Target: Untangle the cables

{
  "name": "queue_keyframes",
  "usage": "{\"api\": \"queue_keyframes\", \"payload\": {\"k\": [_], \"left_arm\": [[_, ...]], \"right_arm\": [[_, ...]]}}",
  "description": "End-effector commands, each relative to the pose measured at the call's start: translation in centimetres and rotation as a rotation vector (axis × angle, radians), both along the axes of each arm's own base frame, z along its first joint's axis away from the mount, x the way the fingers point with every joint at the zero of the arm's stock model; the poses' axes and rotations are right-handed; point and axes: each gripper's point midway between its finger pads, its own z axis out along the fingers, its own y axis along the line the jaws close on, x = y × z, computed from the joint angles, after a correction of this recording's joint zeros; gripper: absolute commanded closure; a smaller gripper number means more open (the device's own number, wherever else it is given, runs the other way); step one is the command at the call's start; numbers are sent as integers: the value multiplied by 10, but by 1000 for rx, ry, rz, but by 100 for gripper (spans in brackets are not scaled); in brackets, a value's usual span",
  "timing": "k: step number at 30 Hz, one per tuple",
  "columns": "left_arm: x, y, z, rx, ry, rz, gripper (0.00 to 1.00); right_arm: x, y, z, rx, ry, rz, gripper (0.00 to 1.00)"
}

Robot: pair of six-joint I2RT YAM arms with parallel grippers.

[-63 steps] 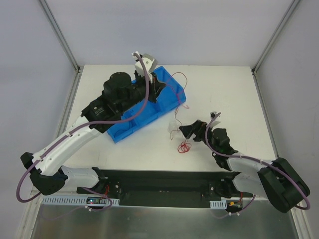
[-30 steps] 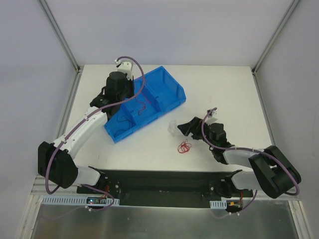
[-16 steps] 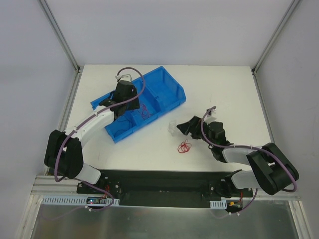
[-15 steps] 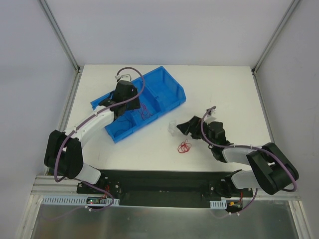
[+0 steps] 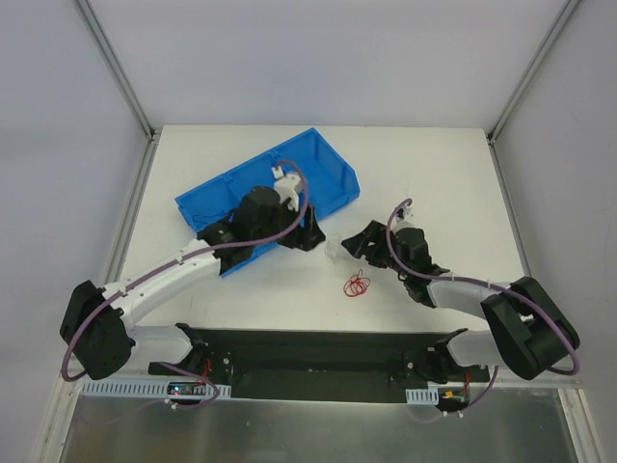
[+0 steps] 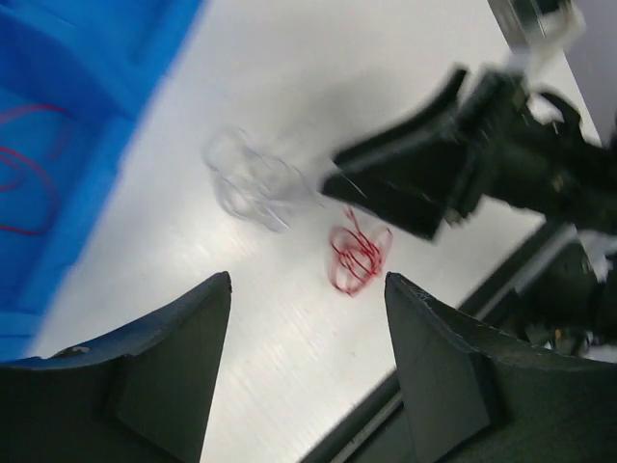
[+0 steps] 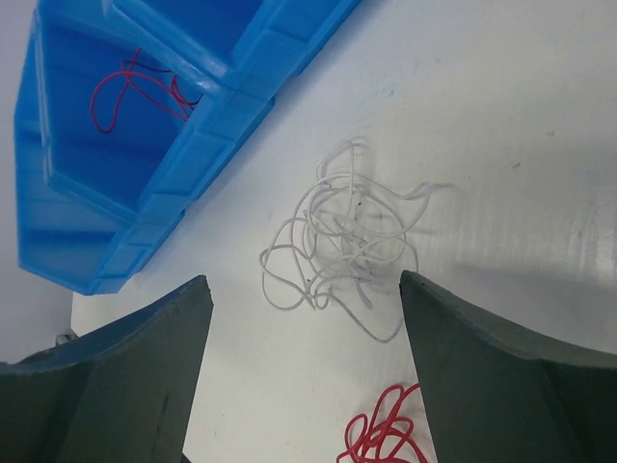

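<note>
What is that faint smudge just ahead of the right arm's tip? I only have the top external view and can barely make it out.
Observer: The right wrist view shows a tangle of white wire lying loose on the table, framed by the open right gripper and not gripped.
Operator: Is it knotted into the red coil?
Observer: No. The red coil lies apart from it, nearer the camera, with bare table between the two.
Operator: The left arm covers the bin for me. Is anything in it?
Observer: Yes, a red wire lies in one compartment of the blue bin.
</note>
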Motion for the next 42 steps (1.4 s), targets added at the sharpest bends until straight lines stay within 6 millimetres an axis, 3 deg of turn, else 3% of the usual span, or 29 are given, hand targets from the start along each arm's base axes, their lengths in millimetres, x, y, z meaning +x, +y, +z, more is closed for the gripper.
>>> {"api": "queue_keyframes", "payload": {"k": [1, 3, 6, 9, 14, 17, 20, 22, 23, 26, 30, 32, 42], "left_arm": [[-35, -40, -34, 28, 52, -132, 39], [-41, -47, -54, 50, 102, -126, 41], [-37, -61, -68, 49, 116, -107, 41], [-26, -67, -85, 93, 126, -83, 36], [1, -77, -102, 169, 96, -49, 39], [18, -82, -117, 228, 89, -32, 37], [23, -90, -132, 259, 109, -44, 36], [25, -91, -137, 268, 115, -44, 45], [25, -89, -139, 276, 116, -42, 56], [23, -84, -134, 279, 102, -37, 79], [13, -74, -109, 259, 62, -56, 100], [4, -64, -95, 253, 38, -69, 100], [-40, 34, -37, 313, -93, 30, 100]], "right_arm": [[12, -6, 0, -63, 37, -72, 21], [16, -3, -3, -66, 52, -64, 27], [19, 0, -4, -78, 66, -54, 33], [23, 0, -5, -81, 69, -61, 34], [32, 6, -8, -75, 91, -47, 38], [38, 10, -11, -78, 104, -42, 41], [43, 13, -18, -88, 135, -43, 46], [46, 16, -20, -90, 149, -39, 52], [47, 16, -24, -96, 161, -37, 54], [50, 21, -25, -98, 168, -24, 64], [49, 18, -21, -104, 151, -27, 88], [49, 15, -17, -110, 131, -37, 99], [39, -16, 3, -85, 12, -134, 100]]}}
